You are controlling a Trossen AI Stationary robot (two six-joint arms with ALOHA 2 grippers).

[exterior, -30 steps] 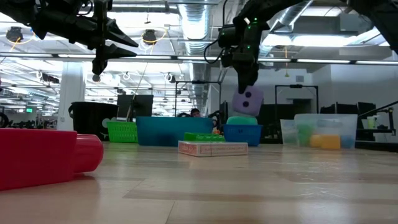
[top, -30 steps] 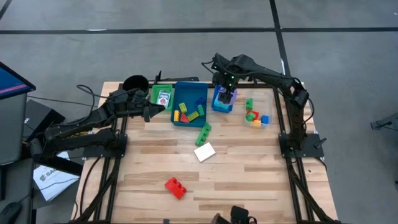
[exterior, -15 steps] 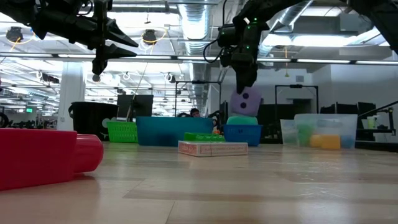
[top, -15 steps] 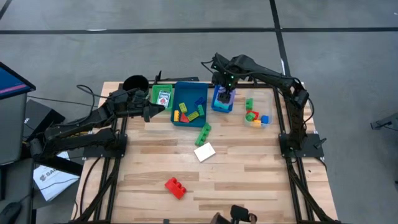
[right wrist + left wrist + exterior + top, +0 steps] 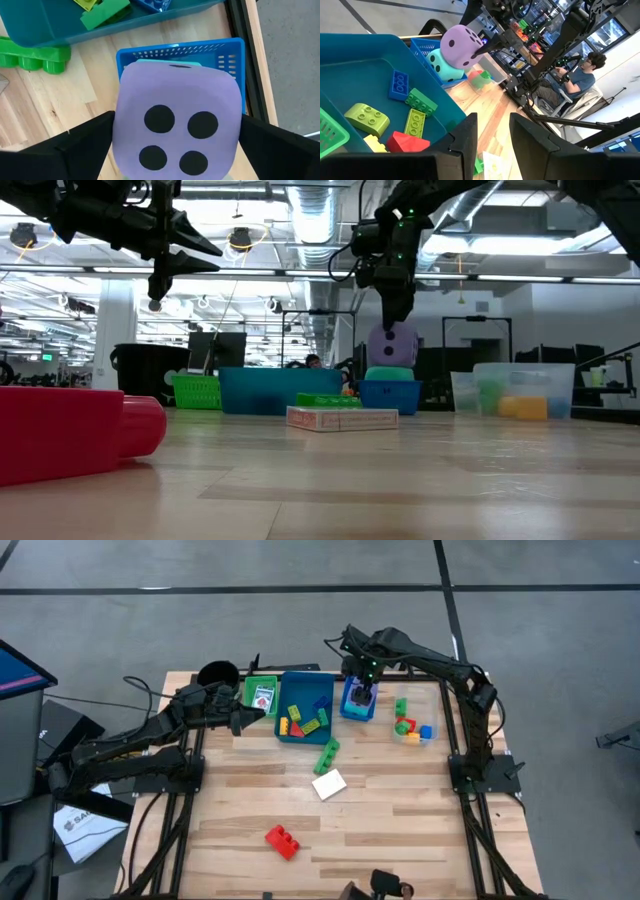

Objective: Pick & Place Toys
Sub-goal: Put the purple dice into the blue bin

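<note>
The right tool (image 5: 361, 692) hangs over the small blue basket (image 5: 357, 711) at the far side of the worktop (image 5: 400, 820), its fingers (image 5: 75, 145) spread wide to either side of the purple dice cube (image 5: 175, 127) and, as far as we can see, released from it. The cube rests on the teal dice cube (image 5: 441, 65) inside that basket — smooth, round-cornered, with black dots.

The left tool (image 5: 243, 718) hovers above the near edge of the green basket (image 5: 256, 690), which holds a white picture card (image 5: 264, 698). Its fingers (image 5: 467, 145) stand slightly apart with nothing between them; the arm reaches in high from the left.

Between the two baskets sits the teal tray (image 5: 290, 732), smooth-walled, holding studded plastic bricks (image 5: 305, 720) in yellow, green, red and blue. A green brick (image 5: 327, 755) lies on the wood just in front of it, a white card pack (image 5: 328, 783) near that, and a red brick (image 5: 282, 840) well apart toward the front. More small bricks (image 5: 410, 722) sit in a clear tray on the right, and a black cup (image 5: 217, 675) stands at the far left corner.

The worktop is pale wooden planks on a grey floor. Behind it we see a workshop with ceiling ducts and lights — a person (image 5: 572, 75) sits there.
</note>
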